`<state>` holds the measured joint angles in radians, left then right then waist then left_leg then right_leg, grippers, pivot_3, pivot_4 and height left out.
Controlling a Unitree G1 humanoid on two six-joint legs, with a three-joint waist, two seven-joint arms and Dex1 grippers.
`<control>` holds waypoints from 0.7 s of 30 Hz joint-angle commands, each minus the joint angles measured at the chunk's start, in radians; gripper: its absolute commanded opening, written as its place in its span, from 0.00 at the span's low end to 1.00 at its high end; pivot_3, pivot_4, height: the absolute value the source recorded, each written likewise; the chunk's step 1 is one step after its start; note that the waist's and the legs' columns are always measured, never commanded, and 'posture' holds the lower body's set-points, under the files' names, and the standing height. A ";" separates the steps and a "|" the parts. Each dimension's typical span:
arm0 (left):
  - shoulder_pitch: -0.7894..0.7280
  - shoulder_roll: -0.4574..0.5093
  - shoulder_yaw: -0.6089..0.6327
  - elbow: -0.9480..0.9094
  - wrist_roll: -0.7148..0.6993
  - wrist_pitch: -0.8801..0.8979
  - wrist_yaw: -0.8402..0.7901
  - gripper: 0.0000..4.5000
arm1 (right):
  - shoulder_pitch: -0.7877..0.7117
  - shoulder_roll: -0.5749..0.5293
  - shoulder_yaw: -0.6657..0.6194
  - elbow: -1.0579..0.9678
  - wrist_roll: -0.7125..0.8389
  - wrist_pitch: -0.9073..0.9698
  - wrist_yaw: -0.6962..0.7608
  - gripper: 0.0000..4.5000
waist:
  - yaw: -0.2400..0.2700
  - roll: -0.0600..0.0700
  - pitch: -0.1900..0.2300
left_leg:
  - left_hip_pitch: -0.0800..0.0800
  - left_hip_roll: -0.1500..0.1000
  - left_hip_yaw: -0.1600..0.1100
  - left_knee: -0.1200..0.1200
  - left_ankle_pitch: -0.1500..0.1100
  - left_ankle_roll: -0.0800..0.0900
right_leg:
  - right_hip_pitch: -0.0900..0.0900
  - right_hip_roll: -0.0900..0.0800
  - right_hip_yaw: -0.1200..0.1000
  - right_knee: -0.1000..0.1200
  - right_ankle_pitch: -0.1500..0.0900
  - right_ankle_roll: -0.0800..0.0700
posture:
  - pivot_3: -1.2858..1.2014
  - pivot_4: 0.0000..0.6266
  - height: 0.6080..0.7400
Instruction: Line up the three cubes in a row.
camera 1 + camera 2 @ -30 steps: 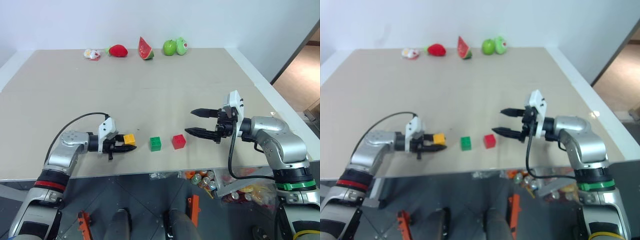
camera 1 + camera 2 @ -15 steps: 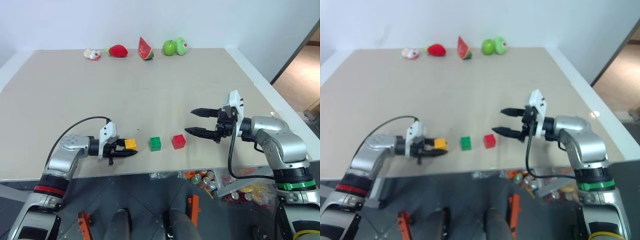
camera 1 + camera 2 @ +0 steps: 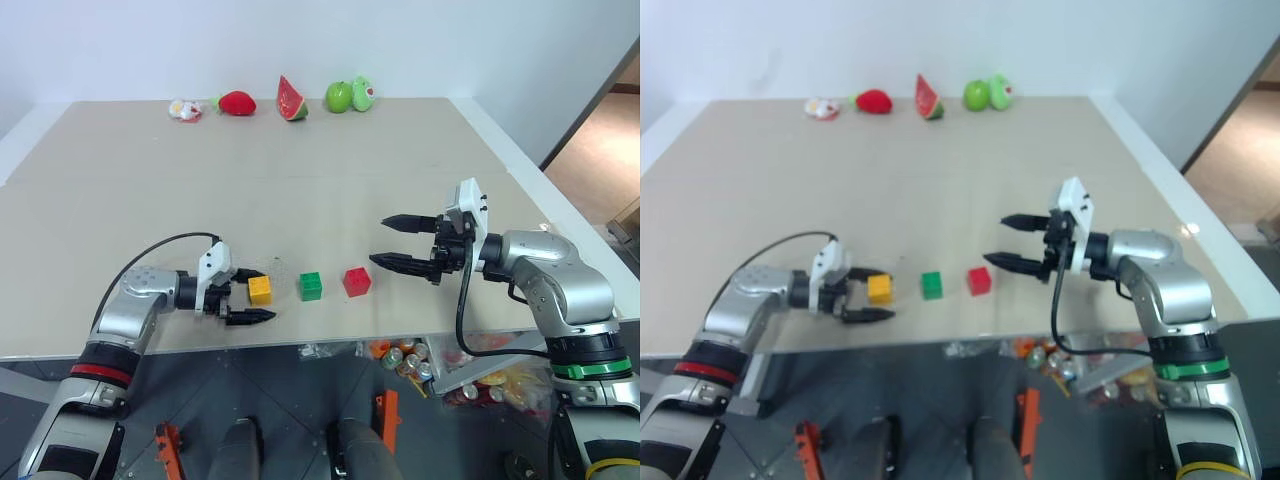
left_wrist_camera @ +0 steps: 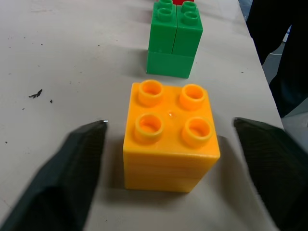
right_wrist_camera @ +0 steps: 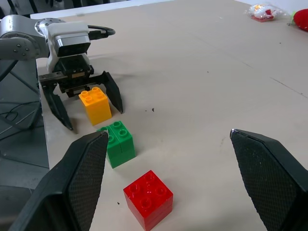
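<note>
yellow cube (image 3: 260,290) on table between spread fingers of left gripper (image 3: 247,295), untouched | green cube (image 3: 311,287), red cube (image 3: 357,282) rightward in row (roughly) | right gripper (image 3: 394,244) empty, agape, just past red

A robot test room, it seems; a big bare beige table (image 3: 300,170) against a plain white wall (image 3: 300,40); toy fruit (image 3: 292,97) lined along the far edge at twelve o'clock; drink cans (image 3: 410,362) on the floor below, at five o'clock.
</note>
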<state>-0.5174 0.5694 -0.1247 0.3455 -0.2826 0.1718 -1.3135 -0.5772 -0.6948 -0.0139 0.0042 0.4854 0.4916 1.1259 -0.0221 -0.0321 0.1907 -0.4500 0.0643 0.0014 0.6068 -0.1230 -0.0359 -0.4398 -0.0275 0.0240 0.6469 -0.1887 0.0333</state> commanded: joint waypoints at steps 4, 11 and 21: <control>0.033 0.110 0.056 -0.056 -0.017 0.072 -0.016 0.99 | -0.024 -0.021 -0.033 -0.010 0.006 -0.012 0.006 0.94 | -0.002 0.000 0.000 | 0.000 0.000 0.000 0.000 0.000 0.000 | -0.001 0.001 0.000 0.000 0.000 0.000 | 0.52 0.24 1.00; 0.164 0.276 0.210 -0.130 -0.107 0.208 -0.003 0.99 | -0.027 -0.071 -0.053 0.040 -0.016 -0.045 0.018 0.94 | -0.004 0.000 0.000 | 0.001 0.001 0.000 -0.005 -0.001 0.000 | -0.002 0.001 0.000 0.000 -0.004 -0.003 | 0.52 0.24 1.00; 0.276 0.226 0.471 -0.299 -0.312 0.447 0.225 0.99 | 0.141 -0.069 -0.063 0.119 -0.072 -0.095 -0.036 0.94 | 0.001 -0.003 -0.002 | 0.001 0.001 0.001 -0.005 -0.001 0.000 | 0.000 -0.005 -0.004 -0.001 -0.004 -0.002 | 0.52 0.24 1.00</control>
<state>-0.2689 0.8059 0.3135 0.0981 -0.5595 0.5993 -1.1162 -0.4465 -0.7677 -0.0544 0.1256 0.4182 0.4138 1.1040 -0.0212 -0.0347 0.1892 -0.4492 0.0647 0.0042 0.6021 -0.1239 -0.0363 -0.4403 -0.0332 0.0197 0.6456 -0.1932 0.0317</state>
